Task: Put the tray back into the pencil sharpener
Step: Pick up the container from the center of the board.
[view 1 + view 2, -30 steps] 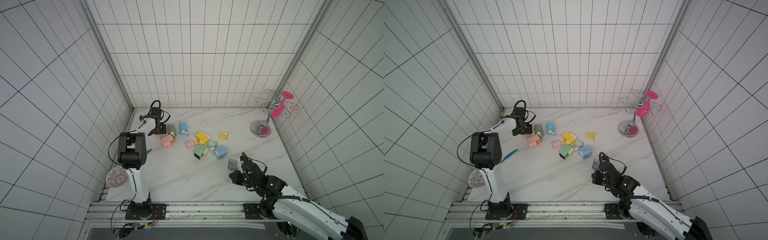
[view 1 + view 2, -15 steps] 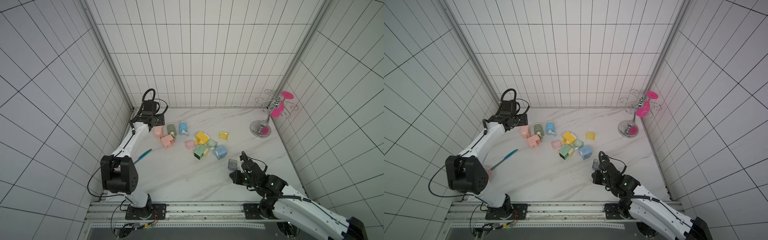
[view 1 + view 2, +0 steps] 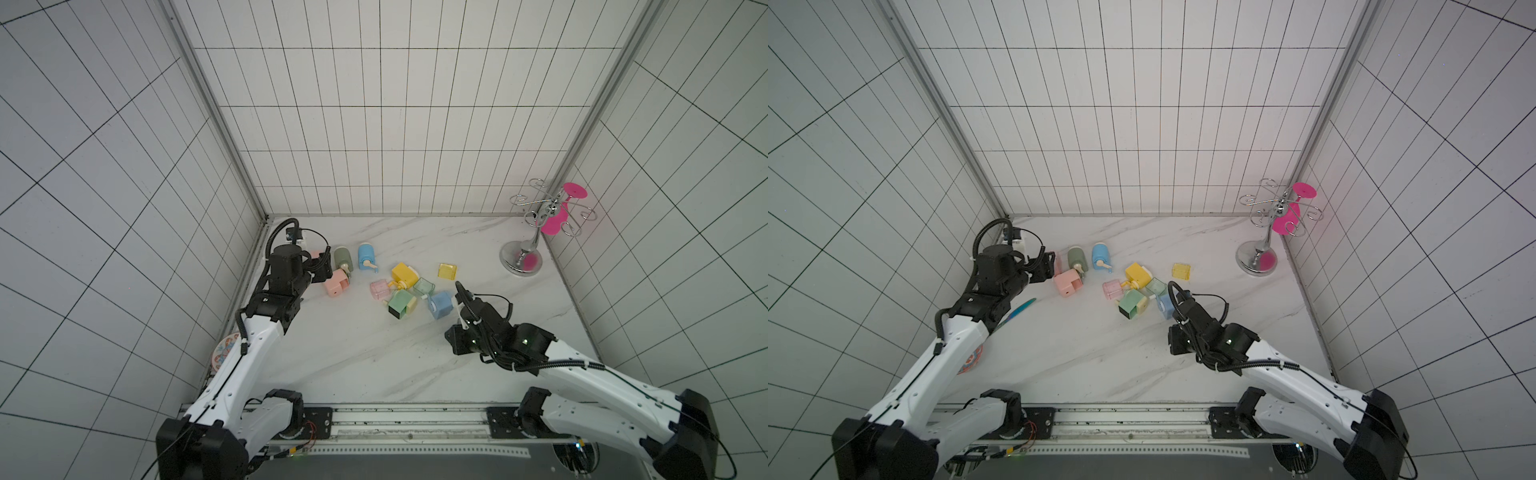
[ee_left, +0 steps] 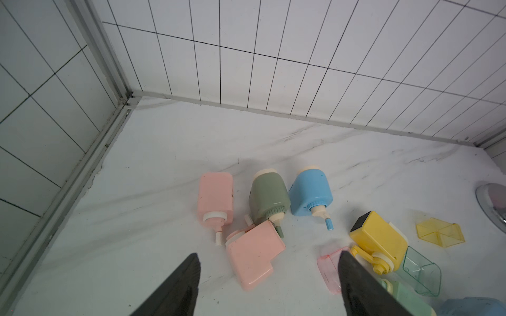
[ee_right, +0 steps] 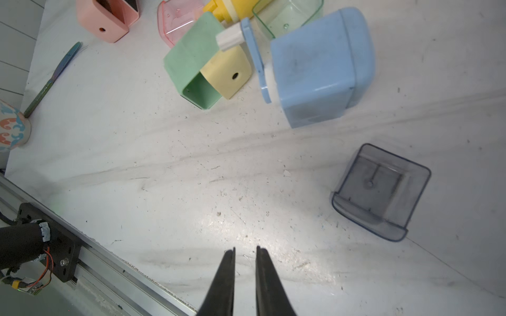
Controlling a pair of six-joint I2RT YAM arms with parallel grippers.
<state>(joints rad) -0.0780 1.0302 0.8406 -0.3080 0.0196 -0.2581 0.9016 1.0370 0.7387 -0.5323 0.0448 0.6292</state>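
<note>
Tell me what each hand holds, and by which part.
Nothing is held. The left hand stands open, empty; the right hand, slightly parted, grips nothing and is apart from the grey tray.

Left arm (image 3: 257, 345) stretched forward; left gripper (image 4: 268, 273) fingers (image 4: 180, 290) spread wide, empty. Right arm (image 3: 582, 370) reaching low; right gripper (image 5: 245, 262) fingers (image 5: 223, 281) nearly together, narrow gap, empty.

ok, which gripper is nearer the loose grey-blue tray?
Right. The right gripper sits just beside the grey-blue tray, not touching it; the left gripper is far across the table, at a pink sharpener.
</note>
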